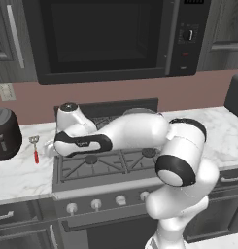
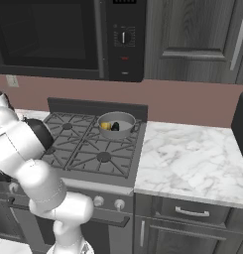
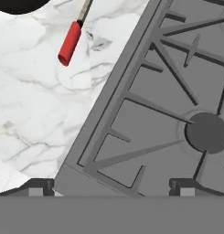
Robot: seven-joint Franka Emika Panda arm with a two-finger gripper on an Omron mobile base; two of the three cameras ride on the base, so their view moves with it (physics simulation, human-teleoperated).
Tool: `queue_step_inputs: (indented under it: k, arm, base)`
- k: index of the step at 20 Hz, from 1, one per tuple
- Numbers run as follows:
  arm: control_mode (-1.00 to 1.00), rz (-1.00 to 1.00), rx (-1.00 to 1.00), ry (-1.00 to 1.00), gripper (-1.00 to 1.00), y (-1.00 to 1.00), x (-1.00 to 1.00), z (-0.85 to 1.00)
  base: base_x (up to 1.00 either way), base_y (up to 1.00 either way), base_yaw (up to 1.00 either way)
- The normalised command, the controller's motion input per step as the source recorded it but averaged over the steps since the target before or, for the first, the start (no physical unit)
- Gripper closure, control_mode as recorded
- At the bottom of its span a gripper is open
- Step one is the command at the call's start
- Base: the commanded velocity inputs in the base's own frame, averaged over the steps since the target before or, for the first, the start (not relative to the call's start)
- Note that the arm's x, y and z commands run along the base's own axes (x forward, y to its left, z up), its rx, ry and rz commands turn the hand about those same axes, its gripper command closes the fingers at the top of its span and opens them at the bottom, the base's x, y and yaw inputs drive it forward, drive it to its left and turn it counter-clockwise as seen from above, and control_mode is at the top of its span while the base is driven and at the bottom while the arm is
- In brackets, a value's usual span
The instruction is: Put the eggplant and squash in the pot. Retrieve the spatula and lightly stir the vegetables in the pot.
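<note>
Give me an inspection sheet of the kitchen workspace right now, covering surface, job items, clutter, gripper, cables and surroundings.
Surface: white marbled counter on both sides of a grey gas stove with dark grates.
Job's things: shallow round grey metal pot on the stove's back burner, holding the yellow-orange squash and the dark glossy eggplant; red-handled spatula with a silvery slotted head lying on the counter left of the stove.
Clutter: black toaster-like appliance beyond the spatula.
Gripper: two-finger gripper open, above the stove's edge, short of the spatula.
Cables: nothing seen.
Surroundings: black microwave, dark wood cabinets, pink wall.
</note>
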Motion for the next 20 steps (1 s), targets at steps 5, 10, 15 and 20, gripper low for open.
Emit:
queue_step_inputs:
  k: [5,10,15,20]
  arm:
    - [-1.0,-0.01,0.0,-0.16,-1.0,0.54,0.0,-0.06]
    - [-1.0,-0.01,0.01,-0.12,-1.0,0.53,0.0,0.0]
    - [-1.0,0.0,0.0,0.0,-1.0,0.49,0.09,0.0]
    - [-1.0,0.0,0.0,0.11,-1.0,0.0,0.33,0.01]
  base:
    - [0.0,0.0,0.0]
    - [0.0,0.0,0.0]
    - [0.0,0.0,0.0]
    - [0.0,0.0,0.0]
